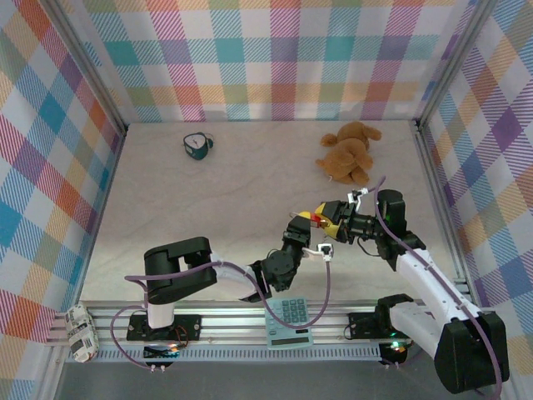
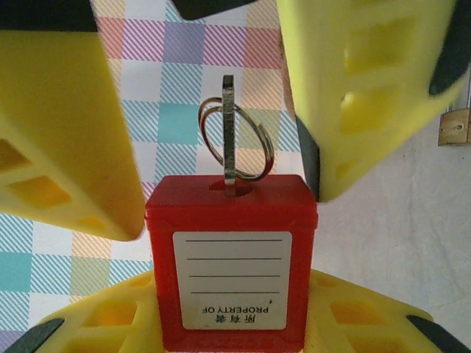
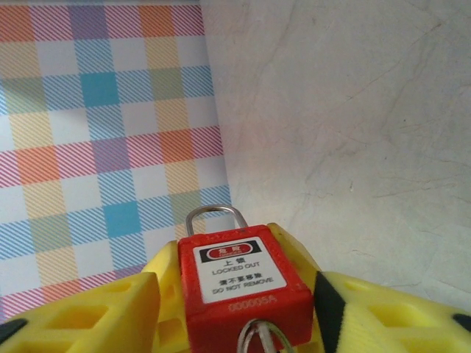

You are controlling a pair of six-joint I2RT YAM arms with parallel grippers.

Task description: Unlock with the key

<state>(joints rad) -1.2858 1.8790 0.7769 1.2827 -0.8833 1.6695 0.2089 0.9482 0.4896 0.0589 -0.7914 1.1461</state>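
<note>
Left pincer (image 1: 301,223) clamps the padlock (image 2: 232,250); right pincer (image 1: 329,218) open, gaps either side of the key (image 2: 229,125).

The padlock (image 2: 232,257) sits between the left gripper (image 2: 232,327) fingers; the key (image 2: 229,125) stands in it, flanked by the right gripper (image 2: 228,209).

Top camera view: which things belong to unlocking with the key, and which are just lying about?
In the job: red padlock, gripped by the left gripper; key with its ring, standing in the lock; right gripper, open around the key.
Lying about: teddy bear; calculator; small teal object; white device.
</note>
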